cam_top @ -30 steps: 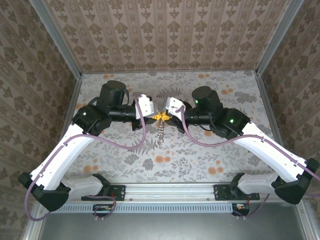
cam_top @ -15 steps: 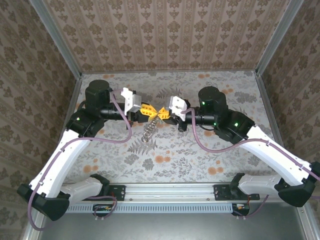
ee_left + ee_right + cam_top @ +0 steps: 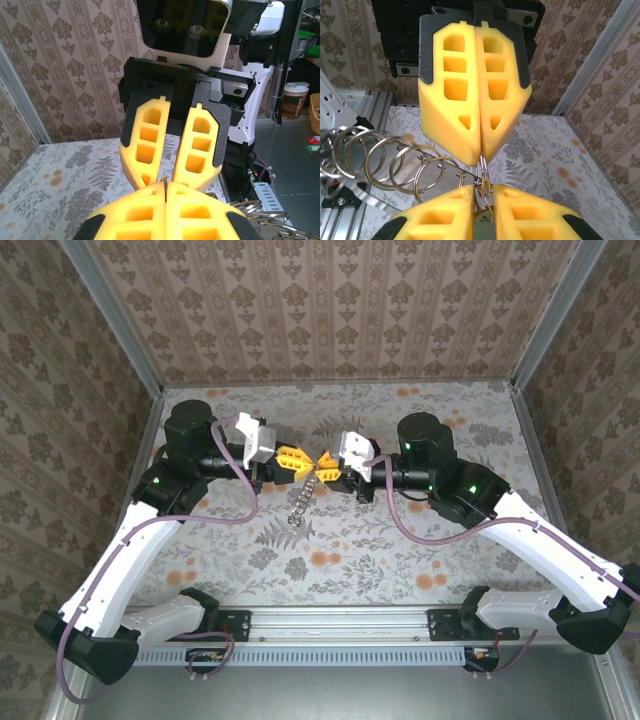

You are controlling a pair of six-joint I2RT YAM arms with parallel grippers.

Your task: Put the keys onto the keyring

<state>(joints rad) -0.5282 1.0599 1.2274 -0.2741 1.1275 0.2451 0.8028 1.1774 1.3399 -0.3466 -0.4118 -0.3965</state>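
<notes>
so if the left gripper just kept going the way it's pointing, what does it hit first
Probably the right gripper: the left gripper points straight at it, their yellow foam fingertips nearly meeting tip to tip, with the thin metal ring pinched between.

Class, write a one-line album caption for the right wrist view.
Two yellow grippers meet tip to tip, a chain of metal rings trailing left from between them.

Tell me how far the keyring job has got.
Done: both arms have met mid-table, chain of rings lifted. In hand: left gripper shut on a ring; right gripper slightly parted around it, with a metal piece between its fingers. Left: no key visibly threaded.
</notes>
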